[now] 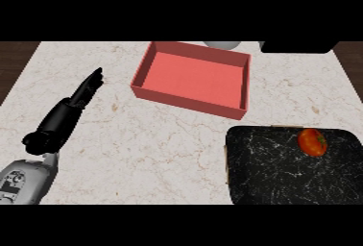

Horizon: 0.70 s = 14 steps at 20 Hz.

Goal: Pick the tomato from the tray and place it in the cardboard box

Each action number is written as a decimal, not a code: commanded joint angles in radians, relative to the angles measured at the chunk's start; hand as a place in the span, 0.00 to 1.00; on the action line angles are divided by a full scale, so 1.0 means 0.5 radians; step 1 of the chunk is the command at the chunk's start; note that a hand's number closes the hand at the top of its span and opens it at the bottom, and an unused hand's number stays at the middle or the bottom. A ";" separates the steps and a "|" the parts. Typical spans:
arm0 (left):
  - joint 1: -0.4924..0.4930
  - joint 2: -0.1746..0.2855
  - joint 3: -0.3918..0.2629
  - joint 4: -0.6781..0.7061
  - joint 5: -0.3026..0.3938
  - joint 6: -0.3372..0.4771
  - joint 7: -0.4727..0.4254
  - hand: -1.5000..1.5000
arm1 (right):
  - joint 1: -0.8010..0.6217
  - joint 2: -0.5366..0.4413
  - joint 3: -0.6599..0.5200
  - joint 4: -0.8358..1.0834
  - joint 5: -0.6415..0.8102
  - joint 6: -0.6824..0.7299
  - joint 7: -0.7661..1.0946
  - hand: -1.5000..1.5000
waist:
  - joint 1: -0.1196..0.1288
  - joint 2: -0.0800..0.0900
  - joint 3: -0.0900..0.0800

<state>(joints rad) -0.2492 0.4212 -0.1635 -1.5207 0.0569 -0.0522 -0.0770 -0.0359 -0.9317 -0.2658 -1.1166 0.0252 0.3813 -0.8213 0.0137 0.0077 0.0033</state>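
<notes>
Tomato [312,142] on black tray [269,173], far right of left hand [86,89]; fingers straight, together, holding nothing.

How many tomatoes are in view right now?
1. The tomato lies on the black tray, toward its far right part. None shows in the red box, though its near wall may hide a strip of its floor.
</notes>
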 commanded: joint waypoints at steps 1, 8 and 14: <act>-0.033 0.013 0.040 -0.007 0.005 -0.014 0.047 0.50 | -0.032 -0.162 0.169 -0.010 0.235 0.133 -0.196 0.00 | 0.002 -0.009 -0.005; 0.040 -0.083 0.004 -0.022 -0.111 0.006 0.025 0.50 | -0.038 -0.125 0.326 -0.249 0.491 -0.042 0.084 0.00 | -0.018 -0.016 -0.007; 0.093 -0.048 0.113 -0.011 -0.117 -0.087 -0.043 0.50 | 0.204 -0.098 0.267 -0.738 0.483 0.095 0.452 0.00 | -0.044 -0.020 -0.008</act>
<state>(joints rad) -0.2240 0.3839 -0.1365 -1.5251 0.0042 -0.0675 -0.0791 0.0216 -0.9869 -0.1212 -1.3749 0.2549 0.3830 -0.6753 -0.0046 -0.0015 -0.0005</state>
